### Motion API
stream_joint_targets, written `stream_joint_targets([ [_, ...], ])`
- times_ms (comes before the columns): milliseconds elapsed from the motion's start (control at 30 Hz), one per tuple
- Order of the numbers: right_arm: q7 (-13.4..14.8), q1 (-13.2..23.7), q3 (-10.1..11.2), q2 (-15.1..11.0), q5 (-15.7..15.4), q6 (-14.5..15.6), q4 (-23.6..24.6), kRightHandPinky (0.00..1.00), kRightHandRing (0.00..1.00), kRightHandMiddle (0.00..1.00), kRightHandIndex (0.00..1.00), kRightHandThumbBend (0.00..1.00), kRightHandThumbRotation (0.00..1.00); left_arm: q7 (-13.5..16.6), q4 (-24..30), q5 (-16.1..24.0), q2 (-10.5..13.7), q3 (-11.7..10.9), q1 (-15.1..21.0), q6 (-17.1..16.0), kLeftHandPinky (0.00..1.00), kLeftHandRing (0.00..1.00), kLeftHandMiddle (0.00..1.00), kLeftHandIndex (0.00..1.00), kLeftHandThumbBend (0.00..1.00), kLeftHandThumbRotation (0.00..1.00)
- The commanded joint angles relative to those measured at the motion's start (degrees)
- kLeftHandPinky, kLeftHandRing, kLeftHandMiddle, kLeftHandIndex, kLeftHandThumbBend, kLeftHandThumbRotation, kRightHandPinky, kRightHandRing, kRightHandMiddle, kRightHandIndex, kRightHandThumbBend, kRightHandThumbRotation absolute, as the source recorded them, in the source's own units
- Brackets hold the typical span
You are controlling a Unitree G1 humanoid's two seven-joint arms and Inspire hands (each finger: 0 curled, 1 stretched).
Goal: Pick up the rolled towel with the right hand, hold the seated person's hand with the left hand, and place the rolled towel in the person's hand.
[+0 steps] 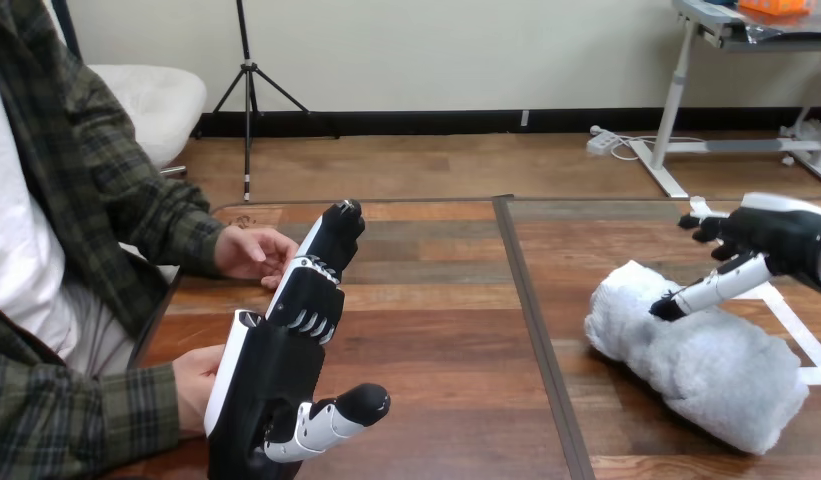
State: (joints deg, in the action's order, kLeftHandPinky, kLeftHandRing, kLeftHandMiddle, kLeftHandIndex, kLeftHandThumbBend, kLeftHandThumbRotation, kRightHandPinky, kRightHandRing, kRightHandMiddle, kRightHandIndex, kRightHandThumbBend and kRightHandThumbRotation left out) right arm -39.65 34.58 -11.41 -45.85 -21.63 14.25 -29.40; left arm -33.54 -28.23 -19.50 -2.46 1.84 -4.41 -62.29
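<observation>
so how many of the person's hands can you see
2. The person's farther hand lies at the table's left edge; the person's nearer hand sits partly behind the left hand.

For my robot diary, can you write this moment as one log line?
left hand: open, beside person's hands | right hand: open, fingertip on rolled towel | rolled towel: lying on table, not lifted

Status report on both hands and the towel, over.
Left hand open beside person's upper hand, no grip. Right hand open, touching towel. Towel on table. Nothing blocking.
</observation>
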Motion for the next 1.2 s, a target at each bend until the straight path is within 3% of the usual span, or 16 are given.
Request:
stream_joint_targets([
  [0, 2.7, 7.2, -3.1, 3.5, -2.8, -1.5, -6.7, 0.86, 0.97, 1.00, 1.00, 0.88, 0.31, 0.0, 4.5, -0.9, 0.5, 1.2, 0.8, 0.2, 0.98, 0.97, 0.96, 0.93, 1.00, 0.56],
  [67, 3.9, 8.5, -4.8, 5.5, -4.4, -1.7, -11.8, 0.86, 0.97, 1.00, 1.00, 0.86, 0.31, 0.0, 5.6, -1.4, 0.7, 1.5, 0.1, 1.0, 0.98, 0.97, 0.96, 0.93, 1.00, 0.55],
  [200, 5.2, 9.9, -5.9, 7.0, -5.6, -1.5, -16.4, 0.85, 0.96, 0.99, 1.00, 0.85, 0.32, 0.0, 6.4, -1.4, 0.9, 1.6, -0.4, 1.3, 0.98, 0.97, 0.96, 0.92, 1.00, 0.52],
  [533, 11.7, 11.7, -8.4, 10.0, -8.0, -6.0, -29.6, 0.83, 0.95, 0.97, 1.00, 0.91, 0.39, 0.2, 7.6, -1.6, 0.6, 1.8, -1.2, 0.5, 0.98, 0.97, 0.95, 0.92, 1.00, 0.49],
  [933, 17.6, 12.0, -10.9, 12.5, -9.6, -11.9, -41.0, 0.83, 0.91, 0.95, 1.00, 0.99, 0.51, 0.7, 8.5, -1.6, 1.1, 2.0, -2.0, 0.6, 0.96, 0.96, 0.95, 0.92, 1.00, 0.48],
  [1167, 21.2, 11.6, -12.1, 13.9, -10.9, -13.5, -44.5, 0.82, 0.90, 0.93, 1.00, 1.00, 0.57, 1.1, 9.3, -1.1, 1.3, 2.1, -2.6, 0.9, 0.96, 0.96, 0.95, 0.92, 1.00, 0.52],
])
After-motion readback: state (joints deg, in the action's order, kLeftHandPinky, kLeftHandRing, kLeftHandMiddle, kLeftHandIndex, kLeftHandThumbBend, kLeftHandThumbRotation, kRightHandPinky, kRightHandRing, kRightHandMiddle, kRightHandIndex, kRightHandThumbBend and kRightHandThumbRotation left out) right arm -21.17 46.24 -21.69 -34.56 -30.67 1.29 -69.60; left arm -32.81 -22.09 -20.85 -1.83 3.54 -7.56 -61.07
